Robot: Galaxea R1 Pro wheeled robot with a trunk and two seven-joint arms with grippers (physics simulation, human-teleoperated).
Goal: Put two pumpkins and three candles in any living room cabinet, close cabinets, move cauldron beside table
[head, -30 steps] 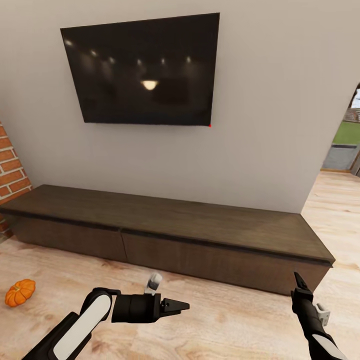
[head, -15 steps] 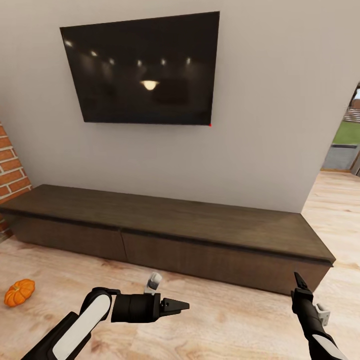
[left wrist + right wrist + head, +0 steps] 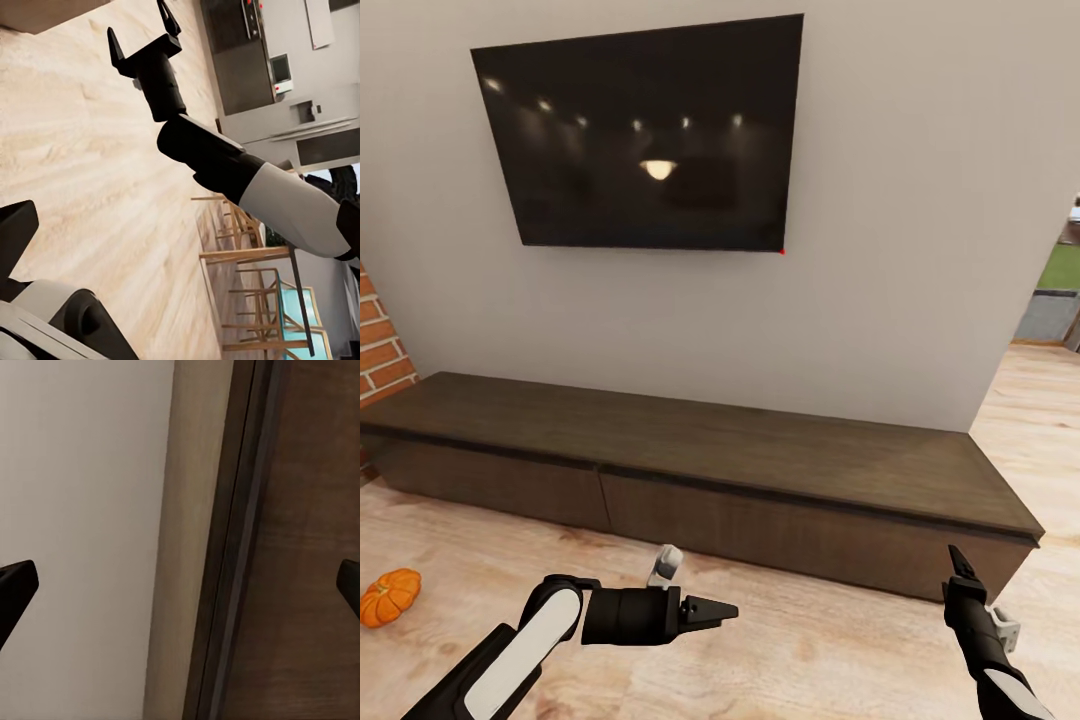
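Observation:
The cabinet (image 3: 710, 470), a long low dark brown unit, runs along the wall ahead with its front panels closed; its edge and front (image 3: 285, 547) fill much of the right wrist view. One orange pumpkin (image 3: 388, 596) lies on the wooden floor at the far left, in front of the cabinet's left end. My left gripper (image 3: 718, 609) hovers over the floor, pointing right, empty. My right gripper (image 3: 958, 562) points up near the cabinet's right end, fingers (image 3: 116, 49) spread wide with nothing between them. Candles, cauldron and table are out of view.
A large black TV (image 3: 645, 135) hangs on the wall above the cabinet. A brick wall (image 3: 380, 350) stands at the left and a doorway (image 3: 1060, 290) opens at the right. Wooden chairs (image 3: 255, 300) and kitchen units (image 3: 247, 52) lie behind.
The whole picture has shifted a little: the cabinet looks slightly nearer and the pumpkin sits closer to the left edge, so the camera moved. Both arms hold the same pose.

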